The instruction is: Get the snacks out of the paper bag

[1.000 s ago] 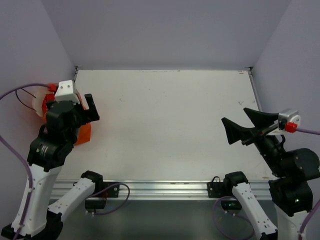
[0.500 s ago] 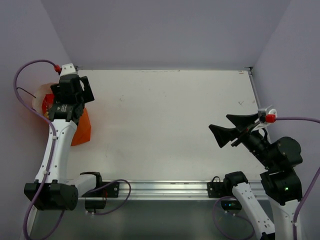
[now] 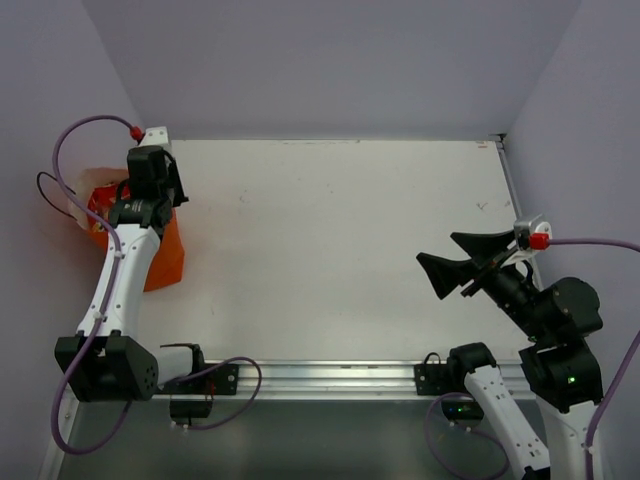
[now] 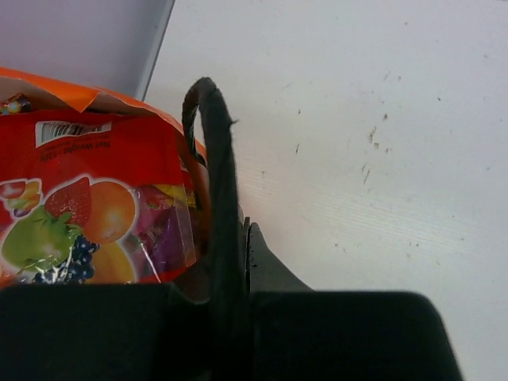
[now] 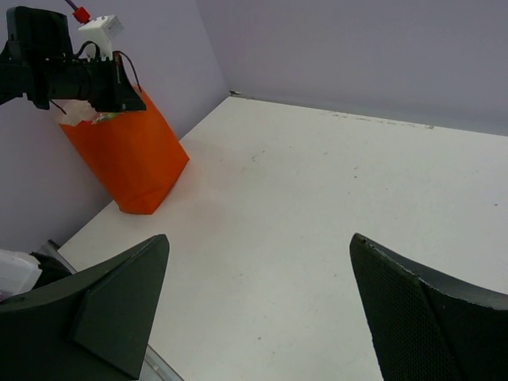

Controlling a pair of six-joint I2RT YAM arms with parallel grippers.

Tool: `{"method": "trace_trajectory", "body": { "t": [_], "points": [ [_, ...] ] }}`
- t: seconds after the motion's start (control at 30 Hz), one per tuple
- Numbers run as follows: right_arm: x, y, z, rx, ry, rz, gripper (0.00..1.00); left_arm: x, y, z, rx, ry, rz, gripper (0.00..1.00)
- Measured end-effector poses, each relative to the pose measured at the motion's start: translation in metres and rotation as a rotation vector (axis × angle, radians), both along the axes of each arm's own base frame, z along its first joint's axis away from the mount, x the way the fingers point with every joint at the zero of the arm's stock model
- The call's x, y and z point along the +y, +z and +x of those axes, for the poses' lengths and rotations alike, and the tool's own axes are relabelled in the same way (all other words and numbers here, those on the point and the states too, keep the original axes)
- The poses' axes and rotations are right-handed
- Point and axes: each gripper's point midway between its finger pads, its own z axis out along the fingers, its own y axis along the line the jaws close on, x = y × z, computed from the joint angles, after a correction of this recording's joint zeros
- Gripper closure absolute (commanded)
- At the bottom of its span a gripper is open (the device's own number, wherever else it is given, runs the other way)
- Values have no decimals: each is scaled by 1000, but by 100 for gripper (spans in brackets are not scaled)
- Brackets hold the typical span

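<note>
The orange paper bag (image 3: pixel 165 255) stands at the table's left edge; it also shows in the right wrist view as an upright paper bag (image 5: pixel 131 151). Inside its mouth lies a red snack packet (image 4: pixel 95 206) with fruit print, which the top view shows as a red patch (image 3: pixel 100 205). My left gripper (image 4: pixel 238 230) is shut on the bag's right rim, one finger inside and one outside. In the top view, the left gripper (image 3: pixel 150 200) sits over the bag's top. My right gripper (image 3: pixel 440 252) hangs open above the table's right side, nothing between its fingers (image 5: pixel 119 309).
A purple wall rises just left of the bag, and the bag's thin dark cord handle (image 3: pixel 48 190) loops out there. The left arm's purple cable (image 3: pixel 75 135) arcs above the bag. A metal rail (image 3: pixel 330 378) runs along the table's near edge.
My left arm reached back over the bag and its gripper closed on the bag's rim. The right gripper shifted slightly left early on, then held still, open.
</note>
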Motion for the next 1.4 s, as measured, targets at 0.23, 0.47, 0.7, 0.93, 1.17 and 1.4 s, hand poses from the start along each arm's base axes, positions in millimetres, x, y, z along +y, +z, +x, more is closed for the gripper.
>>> {"method": "trace_trajectory", "body": {
  "t": [0.23,0.47,0.7,0.93,1.17,1.4],
  "points": [
    [0,-1,0,1,0,0,1,-67,-13,0,53,-203,-12,100],
    [0,-1,1,2,-2,-1,1,-196,-12,-28,78,-558,-46,100],
    [-1,-1,2,7,-10,-2,1,-296,3,-68,67,-803,-91,100],
    [-4,-4,6,20,-31,-5,1,-342,4,-88,76,-882,-122,63],
    [-4,-7,6,31,-35,-9,1,-340,35,-83,43,-843,-159,0],
    [-5,-8,7,33,-36,-21,1,-327,125,-86,-110,-816,-221,0]
  ]
}}
